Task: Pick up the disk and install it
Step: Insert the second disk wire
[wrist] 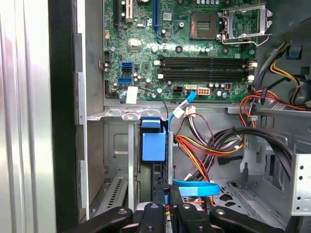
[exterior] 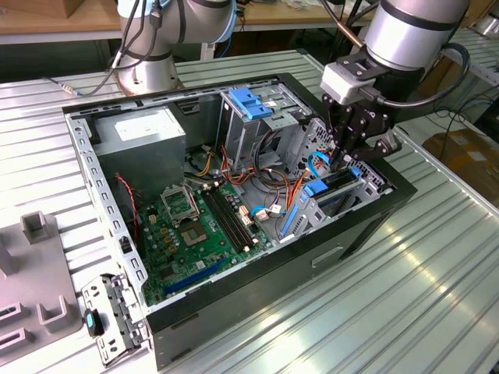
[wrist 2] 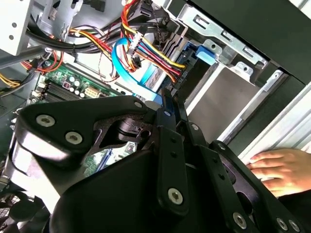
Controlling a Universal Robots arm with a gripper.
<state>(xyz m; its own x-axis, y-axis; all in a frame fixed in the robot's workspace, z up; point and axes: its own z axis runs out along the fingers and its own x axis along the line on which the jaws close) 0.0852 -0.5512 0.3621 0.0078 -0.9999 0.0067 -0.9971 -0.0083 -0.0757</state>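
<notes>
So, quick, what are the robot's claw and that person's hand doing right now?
End effector: cannot be told, open or closed; it hangs inside the computer case.
Person's hand: flat, holding nothing.

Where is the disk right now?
In the exterior view the disk stands on edge in the drive bay at the case's right end, directly below the gripper, beside the motherboard.

The claw tips are sunk among cables in the exterior view, so their spacing cannot be judged. The disk is largely masked by its bay. A hand is cut off by the frame edge.
</notes>
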